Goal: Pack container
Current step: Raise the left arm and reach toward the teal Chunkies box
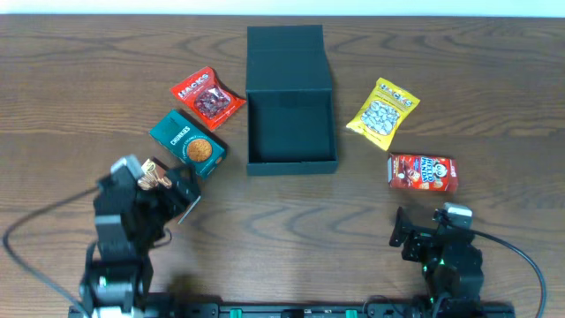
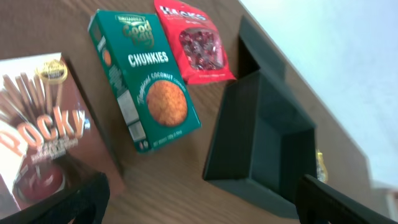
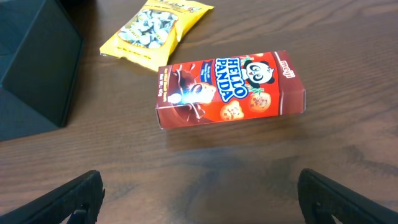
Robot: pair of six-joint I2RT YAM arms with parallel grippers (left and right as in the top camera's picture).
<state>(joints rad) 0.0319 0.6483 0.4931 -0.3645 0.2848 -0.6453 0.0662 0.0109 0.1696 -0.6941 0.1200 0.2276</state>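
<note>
The container [image 1: 291, 132], a plain dark teal box, stands open at mid-table with its lid flap [image 1: 287, 55] folded back; its inside looks empty. It also shows in the left wrist view [image 2: 261, 143] and the right wrist view [image 3: 34, 68]. My left gripper [image 1: 181, 196] [image 2: 202, 208] hovers open near the front left, with nothing held between its fingers. A brown Pocky box [image 2: 43, 137] lies by its left finger. My right gripper [image 1: 408, 231] [image 3: 202, 205] is open at the front right, just short of a red Hello Panda box [image 1: 423, 172] [image 3: 230, 90].
A teal Chunkies box [image 1: 188, 143] [image 2: 149, 81] and a red Hacks packet [image 1: 207, 95] [image 2: 196, 43] lie left of the container. A yellow Hacks packet [image 1: 381, 112] [image 3: 158, 28] lies to its right. Cables trail from both arms at the front edge.
</note>
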